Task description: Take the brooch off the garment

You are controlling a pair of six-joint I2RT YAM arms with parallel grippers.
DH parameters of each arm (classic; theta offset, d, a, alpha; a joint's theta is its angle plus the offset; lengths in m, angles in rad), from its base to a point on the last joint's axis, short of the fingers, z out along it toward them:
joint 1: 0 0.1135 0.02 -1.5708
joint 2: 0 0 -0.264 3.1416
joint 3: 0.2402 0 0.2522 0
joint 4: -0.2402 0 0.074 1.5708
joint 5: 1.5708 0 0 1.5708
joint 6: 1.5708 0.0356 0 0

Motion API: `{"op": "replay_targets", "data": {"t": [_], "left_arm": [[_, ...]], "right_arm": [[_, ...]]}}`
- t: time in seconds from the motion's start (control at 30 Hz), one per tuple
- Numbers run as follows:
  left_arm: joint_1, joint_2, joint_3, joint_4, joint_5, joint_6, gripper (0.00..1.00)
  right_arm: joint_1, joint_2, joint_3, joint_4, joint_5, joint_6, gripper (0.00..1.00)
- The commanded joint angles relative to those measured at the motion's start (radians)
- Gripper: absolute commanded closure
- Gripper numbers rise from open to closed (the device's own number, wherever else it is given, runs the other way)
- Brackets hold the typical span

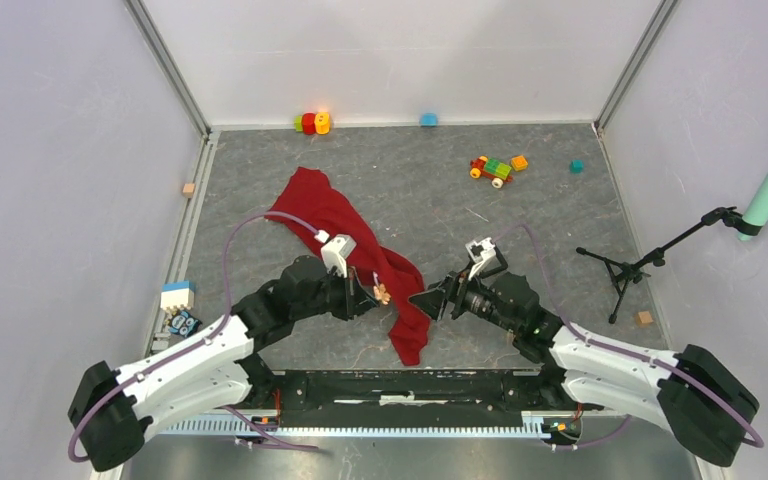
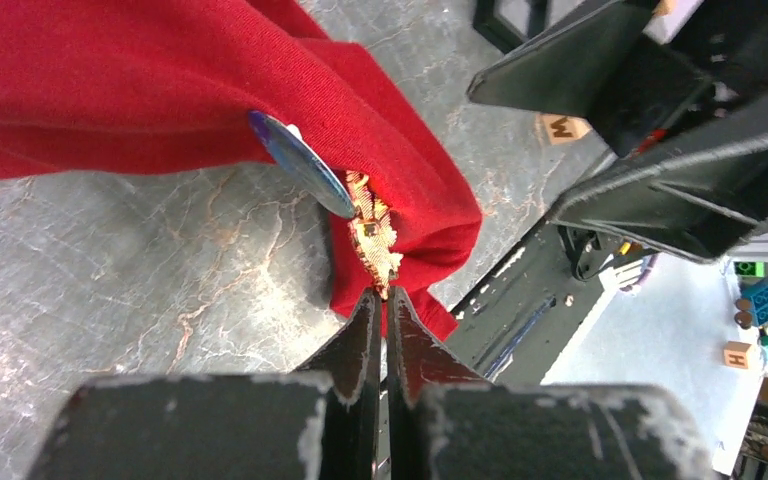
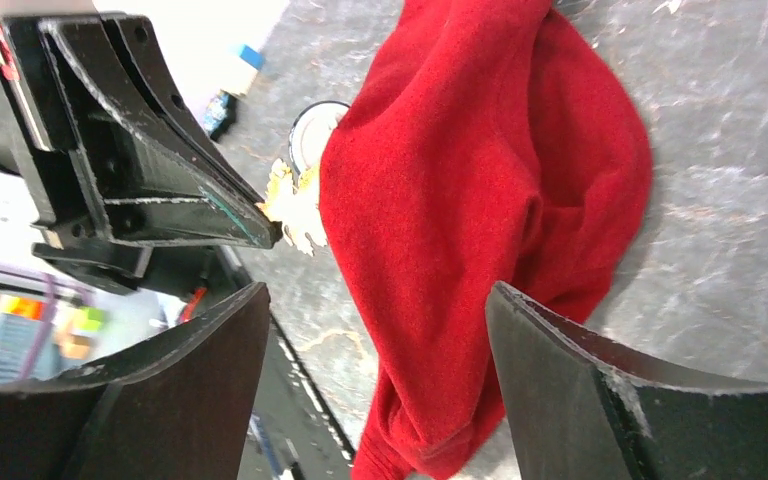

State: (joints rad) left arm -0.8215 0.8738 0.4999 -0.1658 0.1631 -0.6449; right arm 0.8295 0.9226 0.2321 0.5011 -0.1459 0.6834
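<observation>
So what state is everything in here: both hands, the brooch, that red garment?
Red garment: crumpled on the table.
Left hand: shut on the tip of the brooch.
Right hand: open, empty.
Brooch: pinched at one end, touching the garment; not clearly free.

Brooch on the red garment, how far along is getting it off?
Done: the left jaws are shut on the tip of the gold brooch. In hand: the brooch sits against the edge of the red garment, so it is gripped but not visibly free. Left: pull it clear of the cloth. The right jaws hang open beside the garment, holding nothing.
</observation>
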Motion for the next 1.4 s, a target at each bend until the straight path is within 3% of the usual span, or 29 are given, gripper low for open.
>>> {"op": "replay_targets", "data": {"t": [0.0, 0.6, 0.7, 0.8, 0.9, 1.03, 1.2, 1.27, 1.37], "left_arm": [[-0.004, -0.087, -0.051, 0.162, 0.077, -0.017, 0.98], [-0.003, -0.18, -0.129, 0.31, 0.157, -0.046, 0.98], [-0.003, -0.181, -0.092, 0.126, 0.009, -0.058, 0.98], [-0.003, -0.13, -0.031, -0.122, -0.128, -0.093, 0.97], [-0.005, -0.09, -0.047, -0.194, -0.134, -0.136, 0.88], [-0.011, -0.093, -0.125, -0.198, -0.15, -0.209, 0.66], [-0.017, -0.096, -0.216, -0.078, -0.087, -0.28, 0.5], [-0.018, -0.099, -0.279, 0.056, -0.05, -0.341, 0.48], [-0.022, -0.111, -0.338, 0.127, -0.076, -0.397, 0.5]], "right_arm": [[0.003, 0.06, -0.078, 0.381, -0.027, 0.244, 0.18], [0.076, 0.302, 0.011, 0.588, -0.059, 0.359, 0.3], [0.076, 0.268, -0.003, 0.539, -0.015, 0.332, 0.29], [0.076, 0.212, 0.02, 0.358, 0.032, 0.238, 0.29], [0.077, 0.179, 0.043, 0.211, 0.058, 0.148, 0.29], [0.09, 0.2, 0.108, -0.005, 0.093, 0.02, 0.28], [0.116, 0.288, 0.167, -0.077, 0.105, -0.063, 0.29], [0.122, 0.325, 0.182, -0.075, 0.115, -0.069, 0.29], [0.133, 0.379, 0.185, -0.031, 0.107, -0.058, 0.32]]}}
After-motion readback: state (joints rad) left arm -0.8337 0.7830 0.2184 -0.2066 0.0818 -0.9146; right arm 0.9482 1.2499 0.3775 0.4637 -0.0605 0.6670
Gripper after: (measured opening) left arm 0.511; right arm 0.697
